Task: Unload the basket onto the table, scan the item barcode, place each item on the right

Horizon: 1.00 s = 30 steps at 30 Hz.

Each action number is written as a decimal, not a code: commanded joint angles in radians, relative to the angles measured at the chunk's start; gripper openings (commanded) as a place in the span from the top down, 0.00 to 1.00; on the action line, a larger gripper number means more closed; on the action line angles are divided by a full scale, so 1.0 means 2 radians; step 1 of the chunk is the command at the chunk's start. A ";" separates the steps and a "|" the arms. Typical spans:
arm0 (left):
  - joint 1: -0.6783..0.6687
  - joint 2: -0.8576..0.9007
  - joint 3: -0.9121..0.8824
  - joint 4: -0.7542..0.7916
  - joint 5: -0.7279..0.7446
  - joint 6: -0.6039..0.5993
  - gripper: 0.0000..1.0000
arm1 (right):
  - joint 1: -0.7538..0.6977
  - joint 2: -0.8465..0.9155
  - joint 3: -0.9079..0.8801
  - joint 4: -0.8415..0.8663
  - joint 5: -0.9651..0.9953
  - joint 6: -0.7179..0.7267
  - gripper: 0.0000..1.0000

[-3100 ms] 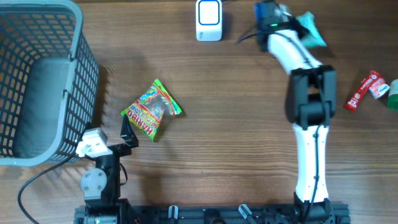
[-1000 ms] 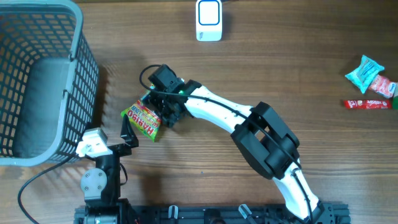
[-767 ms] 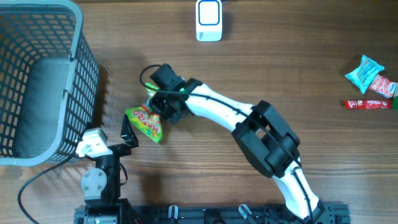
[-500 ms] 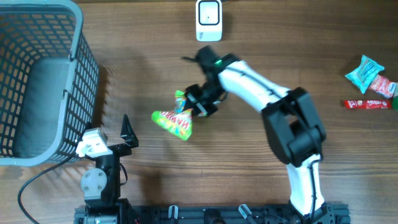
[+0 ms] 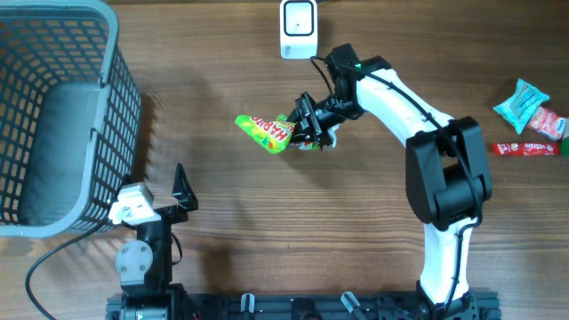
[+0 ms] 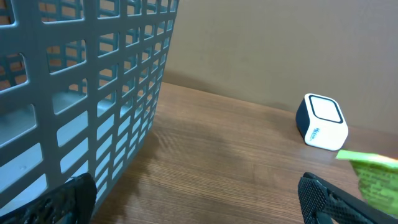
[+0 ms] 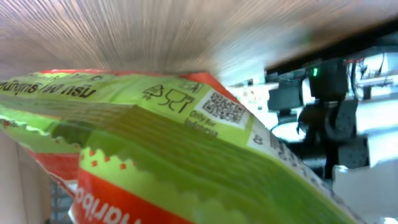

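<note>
While the Haribo gummy bag (image 5: pixel 267 132) was being presented for scanning, it was clamped at one end by the right hand (image 5: pixel 311 127). The jaws were pressed together on the foil, so that the rest of the packet projected freely to the left. The bag was apparently lifted off the tabletop (image 5: pixel 356 231), and it was held near the white barcode scanner (image 5: pixel 299 28) but apart from it, in front of the scanner and slightly to its left. An edge grip is judged to have been chosen so that the printed faces were left uncovered. In the right wrist view, a QR code and small print on the bag's back were seen close to the lens; no barcode could be made out there. The face turned to the scanner's window could not be told, so the scan is judged not yet done.

The left hand (image 5: pixel 184 194) was parked at the near edge with its fingers spread wide and nothing between them, well clear of the bag's path. The grey mesh basket (image 5: pixel 120 98) stood at the far left. Two other snack packets, one teal (image 5: pixel 520 100) and one red (image 5: pixel 524 148), lay at the far right edge.
</note>
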 commanded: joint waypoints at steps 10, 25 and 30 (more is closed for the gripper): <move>0.001 -0.004 -0.001 0.000 -0.005 -0.001 0.00 | 0.023 -0.017 -0.002 -0.041 0.405 -0.491 0.00; 0.001 -0.004 -0.001 0.000 -0.005 -0.001 0.00 | 0.083 -0.196 0.046 -0.076 0.574 -0.521 0.95; 0.001 -0.004 -0.001 0.000 -0.005 -0.001 0.00 | 0.109 -0.171 -0.009 -0.054 0.603 -0.494 0.96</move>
